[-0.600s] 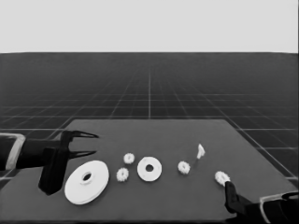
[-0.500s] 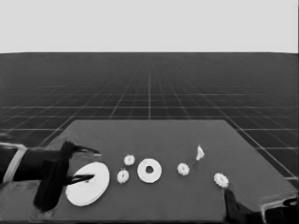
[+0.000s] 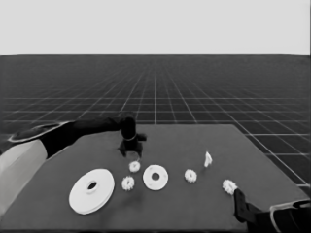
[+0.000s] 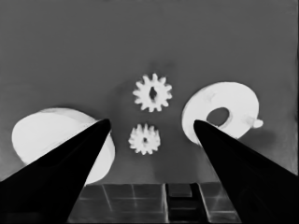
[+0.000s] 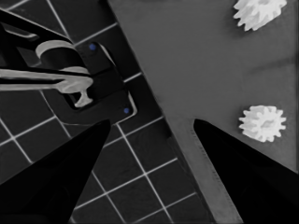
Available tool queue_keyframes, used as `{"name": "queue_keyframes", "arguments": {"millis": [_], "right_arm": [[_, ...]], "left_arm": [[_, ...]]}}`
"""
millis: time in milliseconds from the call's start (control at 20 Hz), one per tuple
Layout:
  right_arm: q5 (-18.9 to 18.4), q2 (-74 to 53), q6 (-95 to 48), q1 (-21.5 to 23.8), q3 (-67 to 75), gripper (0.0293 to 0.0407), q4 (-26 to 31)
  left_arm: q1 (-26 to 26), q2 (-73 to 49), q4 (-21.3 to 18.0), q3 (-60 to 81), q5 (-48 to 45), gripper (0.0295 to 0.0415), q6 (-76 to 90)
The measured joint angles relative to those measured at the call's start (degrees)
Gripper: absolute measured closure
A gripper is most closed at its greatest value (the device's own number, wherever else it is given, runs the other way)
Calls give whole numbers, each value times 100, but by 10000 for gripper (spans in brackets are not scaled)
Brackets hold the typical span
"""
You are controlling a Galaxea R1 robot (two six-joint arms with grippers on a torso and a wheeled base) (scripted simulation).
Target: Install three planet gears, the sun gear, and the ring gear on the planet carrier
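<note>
Head view: the smaller round part (image 3: 155,177), the carrier of the task, is seen lying flat near the middle of the surface (image 3: 194,141), bare, with nothing yet seated on it. Two gears are placed just beside it on its left: a farther gear (image 3: 134,166) and a nearer gear (image 3: 128,183). A third gear (image 3: 190,175) lies near it on the right, and a fourth gear (image 3: 229,186) lies well apart from it towards the right edge. The larger round part (image 3: 92,191) rests well to its left, kept aside because it is judged to go on last, over the gears. A thin white piece (image 3: 208,159) stands beyond the third gear.

The left gripper (image 3: 131,149) is held above the surface just behind the farther gear, to the left of the smaller round part, pointed down. In the left wrist view its jaws are spread wide, holding nothing, and the two left-hand gears (image 4: 152,92) (image 4: 144,138) are framed between them, with the smaller round part (image 4: 220,115) and the larger one (image 4: 46,135) at either side. This is judged to be an approach lined up for picking one of these gears.

The right gripper (image 3: 239,201) is parked at the near right corner, jaws wide and empty, well apart from the smaller round part.
</note>
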Motion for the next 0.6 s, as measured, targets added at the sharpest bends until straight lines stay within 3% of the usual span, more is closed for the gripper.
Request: {"name": "queue_keyframes", "arguments": {"millis": [100,150,250,600], "right_arm": [[0,0,0,0,0,315,-1],[0,0,0,0,-1,315,-1],[0,0,0,1,-1,315,-1],[0,0,0,1,-1,315,-1]], "left_arm": [[10,99,-119,-293,-17,326,49],[409,203,249,-592,-229,326,183],[868,364,549,-1046,-480,326,390],[1052,480,672,-1360,-636,326,535]]}}
